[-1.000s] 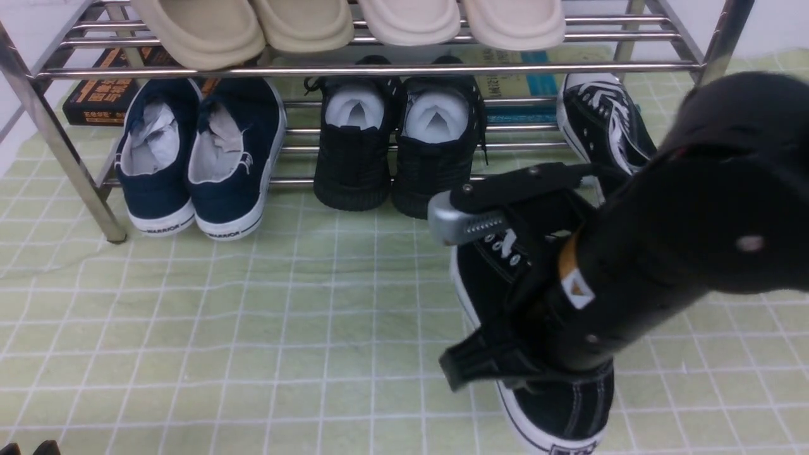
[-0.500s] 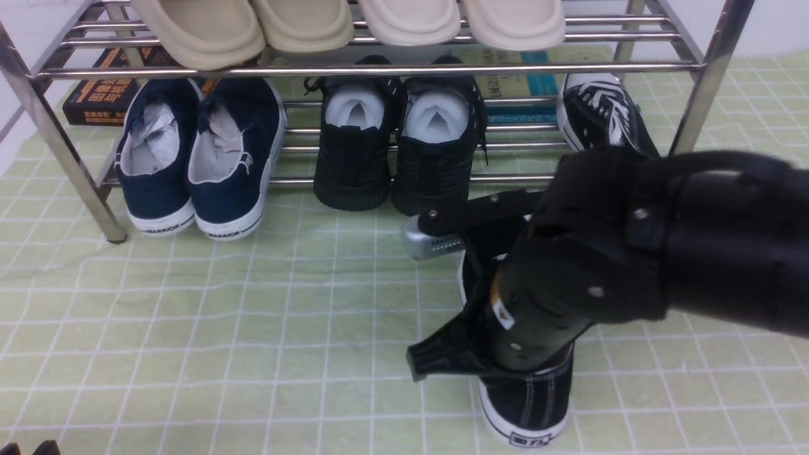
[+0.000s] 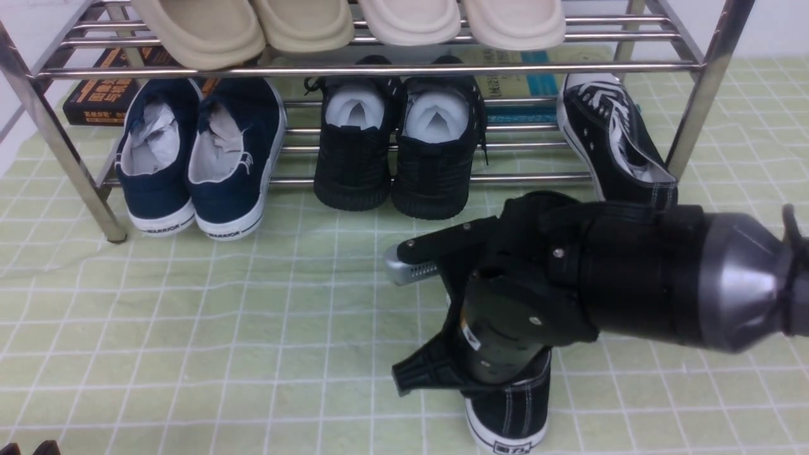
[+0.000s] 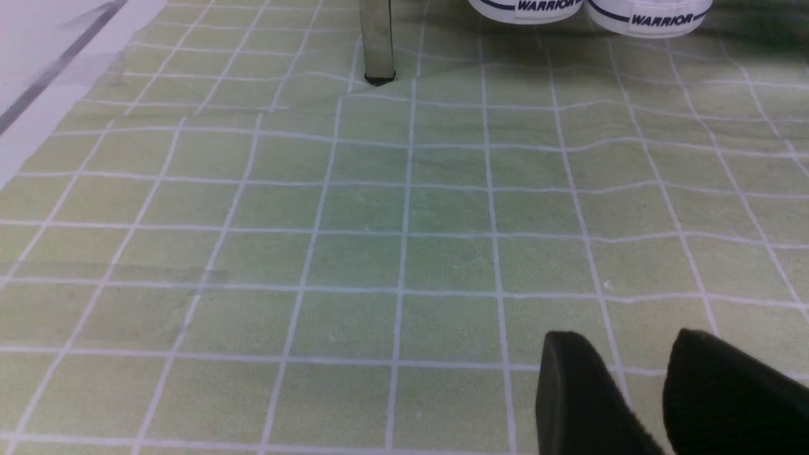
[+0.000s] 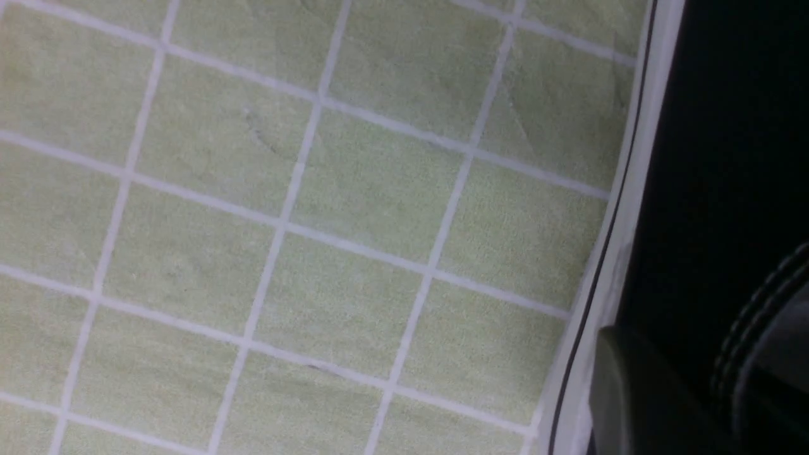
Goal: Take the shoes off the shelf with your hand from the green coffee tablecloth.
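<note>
One black canvas sneaker [image 3: 513,411] with a white striped sole is out on the green checked tablecloth [image 3: 253,328], heel towards me. My right gripper [image 3: 499,379] reaches down into it and is shut on its side wall. In the right wrist view [image 5: 695,392] one finger lies outside the black canvas [image 5: 708,158] and one inside. I cannot tell whether the sole touches the cloth. The other sneaker [image 3: 610,139] lies tilted at the right end of the steel shelf's [image 3: 379,69] lower tier. My left gripper [image 4: 632,354] hovers low over bare cloth, narrowly open and empty.
Navy slip-ons [image 3: 196,158] and black mesh shoes [image 3: 398,145] sit on the lower tier. Beige slippers [image 3: 303,25] lie on the top tier. Books [image 3: 101,95] lie behind the shelf. The shelf's left leg [image 4: 377,38] stands ahead of the left gripper.
My right arm has moved down and a little left with the sneaker in it. The sneaker left on the shelf now shows almost in full.
</note>
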You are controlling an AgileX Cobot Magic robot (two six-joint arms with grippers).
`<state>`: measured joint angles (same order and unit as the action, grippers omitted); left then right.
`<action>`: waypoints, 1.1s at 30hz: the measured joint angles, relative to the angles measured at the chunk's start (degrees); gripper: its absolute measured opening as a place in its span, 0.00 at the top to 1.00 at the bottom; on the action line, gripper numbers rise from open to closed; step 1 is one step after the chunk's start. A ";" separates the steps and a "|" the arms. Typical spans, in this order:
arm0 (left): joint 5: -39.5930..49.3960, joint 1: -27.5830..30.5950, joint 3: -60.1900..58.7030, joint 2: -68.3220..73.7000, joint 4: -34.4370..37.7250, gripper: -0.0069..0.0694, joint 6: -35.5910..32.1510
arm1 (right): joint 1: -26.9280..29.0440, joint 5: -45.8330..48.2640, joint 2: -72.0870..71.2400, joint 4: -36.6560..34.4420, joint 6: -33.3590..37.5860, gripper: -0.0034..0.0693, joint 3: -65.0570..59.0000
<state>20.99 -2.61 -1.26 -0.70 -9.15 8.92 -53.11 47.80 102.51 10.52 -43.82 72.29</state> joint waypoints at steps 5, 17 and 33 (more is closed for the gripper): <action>0.00 0.00 0.00 0.00 0.00 0.59 0.00 | 0.00 0.84 -0.12 0.18 0.06 0.76 0.05; 0.00 0.00 0.00 0.00 0.00 0.59 0.00 | 0.00 9.70 -11.91 -4.05 18.99 0.62 0.05; 0.00 0.00 0.00 0.00 0.00 0.59 0.00 | 9.75 17.29 -27.89 -3.82 23.68 0.97 -1.29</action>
<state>20.99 -2.61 -1.26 -0.70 -9.15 8.92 -43.36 65.10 74.61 6.70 -20.14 70.99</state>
